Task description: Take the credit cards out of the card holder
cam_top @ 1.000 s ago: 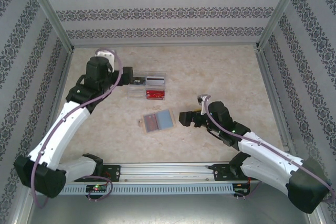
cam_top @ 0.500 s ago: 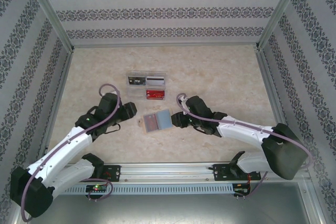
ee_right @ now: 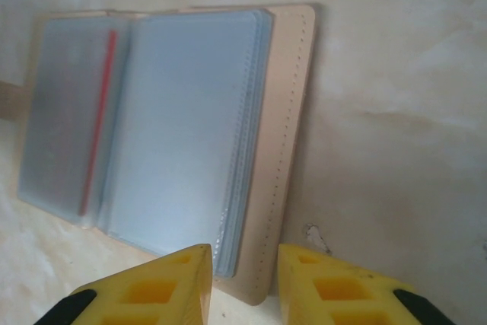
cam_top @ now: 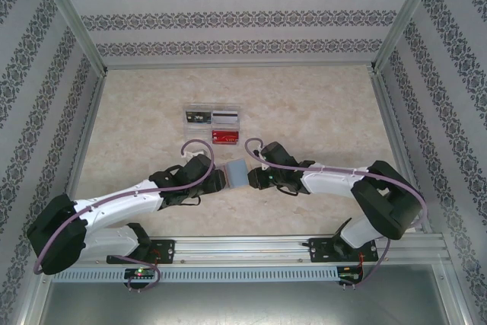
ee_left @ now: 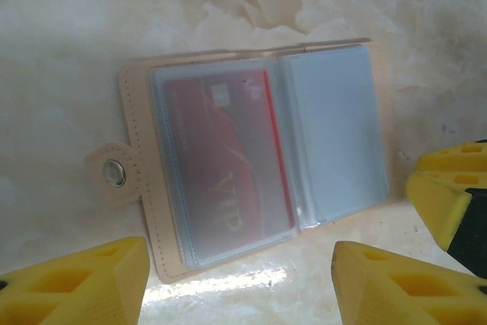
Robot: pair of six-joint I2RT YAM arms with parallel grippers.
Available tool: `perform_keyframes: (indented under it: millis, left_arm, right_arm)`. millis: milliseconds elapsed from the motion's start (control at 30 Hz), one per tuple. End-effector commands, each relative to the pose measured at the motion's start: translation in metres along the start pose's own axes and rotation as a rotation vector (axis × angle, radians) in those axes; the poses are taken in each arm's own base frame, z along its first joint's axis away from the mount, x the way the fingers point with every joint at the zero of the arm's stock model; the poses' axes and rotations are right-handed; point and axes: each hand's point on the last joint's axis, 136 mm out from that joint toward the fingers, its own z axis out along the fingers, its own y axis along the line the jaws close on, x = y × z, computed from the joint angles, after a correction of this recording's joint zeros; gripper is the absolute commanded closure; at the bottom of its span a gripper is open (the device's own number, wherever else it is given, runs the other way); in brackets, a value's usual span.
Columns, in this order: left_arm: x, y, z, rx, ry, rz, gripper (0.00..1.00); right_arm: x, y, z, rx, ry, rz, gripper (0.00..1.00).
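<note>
— What's the left gripper (ee_left: 236, 255) up to?
— It's low over the table (cam_top: 327, 112) with its jaws spread wide, straddling the near edge of the holder (ee_left: 138, 119) and clear of it.
— And the holder itself?
— It lies open and flat between the two grippers, with a red card (ee_left: 221, 157) in its left sleeve.
— The right gripper (ee_right: 243, 256)?
— Its jaws are nearly together around the holder's right corner. I can't tell whether they pinch it.
</note>
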Motion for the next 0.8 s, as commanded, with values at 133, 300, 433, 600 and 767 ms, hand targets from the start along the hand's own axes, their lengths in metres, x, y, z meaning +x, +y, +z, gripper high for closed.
perform_keyframes:
  millis: [133, 300, 433, 600, 767]
  left_arm:
    - [0.005, -0.013, 0.010, 0.074, -0.004, -0.039, 0.51]
    - [0.009, -0.007, 0.020, 0.038, 0.011, -0.030, 0.51]
    - [0.013, -0.002, 0.030, 0.000, 0.028, -0.022, 0.50]
    - [0.013, 0.010, 0.037, -0.061, 0.027, -0.038, 0.52]
    - [0.014, 0.007, 0.040, -0.039, 0.027, -0.039, 0.52]
  right_arm:
    - [-0.009, 0.010, 0.007, -0.037, -0.006, 0.007, 0.74]
    - [-0.008, 0.012, 0.007, -0.046, -0.003, 0.009, 0.74]
    - [-0.007, 0.013, 0.007, -0.052, -0.001, 0.008, 0.74]
    - [-0.007, 0.013, 0.006, -0.054, -0.003, 0.008, 0.74]
    - [-0.006, 0.015, 0.007, -0.061, 0.004, 0.008, 0.74]
